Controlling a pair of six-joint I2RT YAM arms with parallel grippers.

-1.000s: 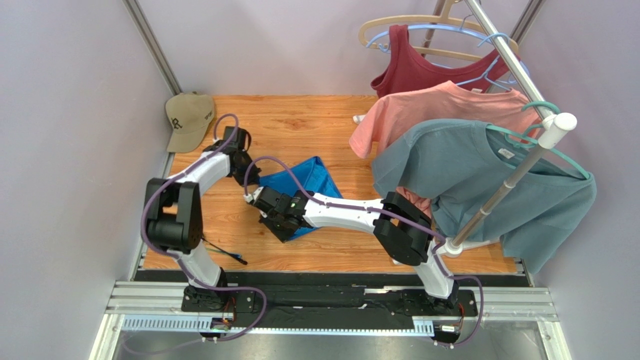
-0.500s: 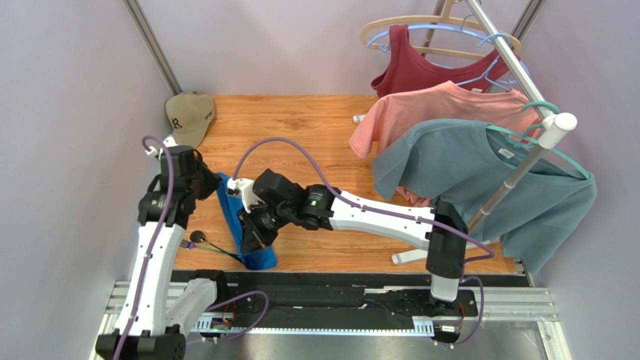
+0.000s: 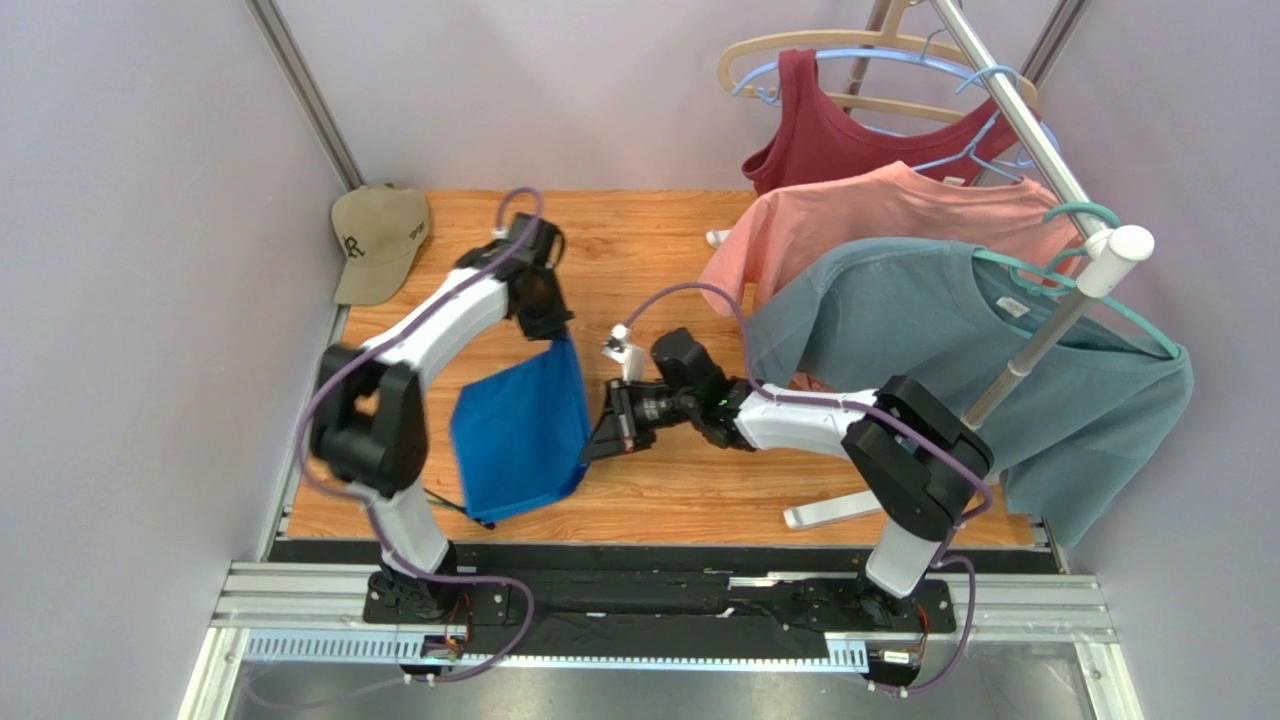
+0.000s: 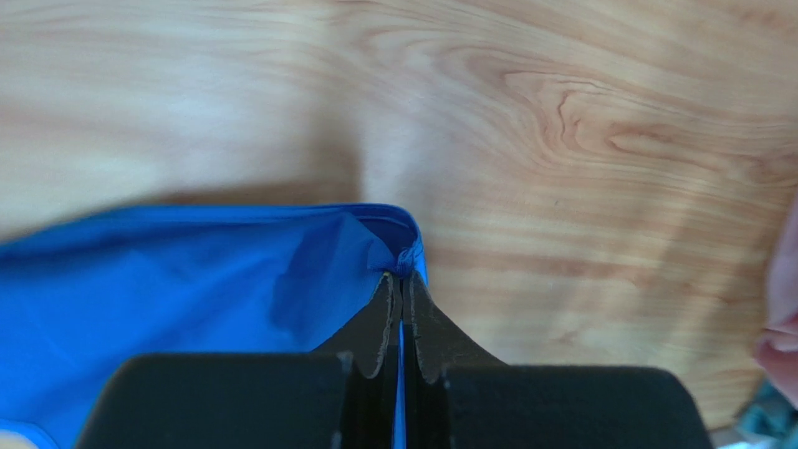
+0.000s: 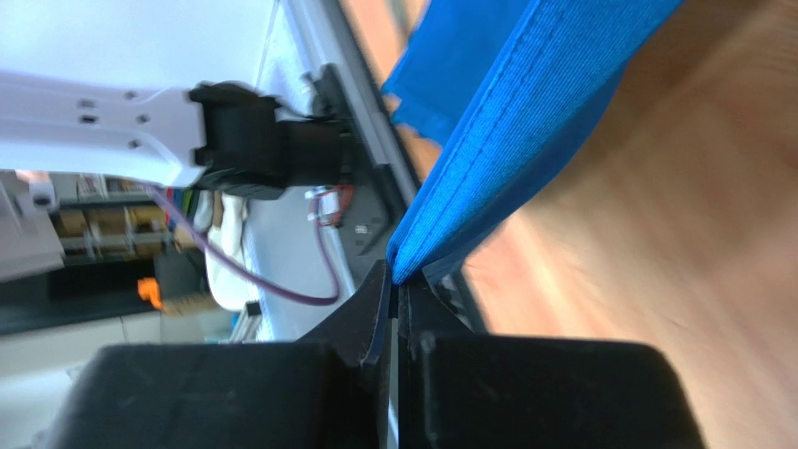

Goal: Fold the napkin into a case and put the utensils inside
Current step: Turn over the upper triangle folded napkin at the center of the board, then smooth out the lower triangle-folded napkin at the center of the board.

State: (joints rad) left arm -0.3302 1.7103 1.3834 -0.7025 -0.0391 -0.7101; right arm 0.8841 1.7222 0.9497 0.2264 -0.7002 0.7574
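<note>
We note the napkin [image 3: 519, 428], a glossy blue cloth, held up above the wooden table's [image 3: 661, 240] left side. The left gripper [image 4: 401, 281] and right gripper [image 5: 393, 274] each pinch an edge. Only the right wrist view shows its ribbed weave.

My napkin [image 3: 519, 428] is plain bright royal blue, with a fine ribbed weave showing along its hem in the right wrist view. The table [image 3: 646, 248] is orange-brown wood with darker swirling grain. My left gripper [image 4: 401, 288] and right gripper [image 5: 393, 281] are black. My left arm [image 3: 451, 308] and right arm [image 3: 796, 413] are white with black joints and a purple cable [image 5: 272, 291]. At the upper left of the top view is a khaki cap [image 3: 376, 233] with dark lettering. At the upper right are a dark red tank top [image 3: 842, 143], a salmon-pink shirt [image 3: 879, 218] and a teal-grey shirt [image 3: 932, 353], with a beige hanger [image 3: 796, 45] above them. The walls [image 3: 150, 300] are pale lilac-grey.
</note>
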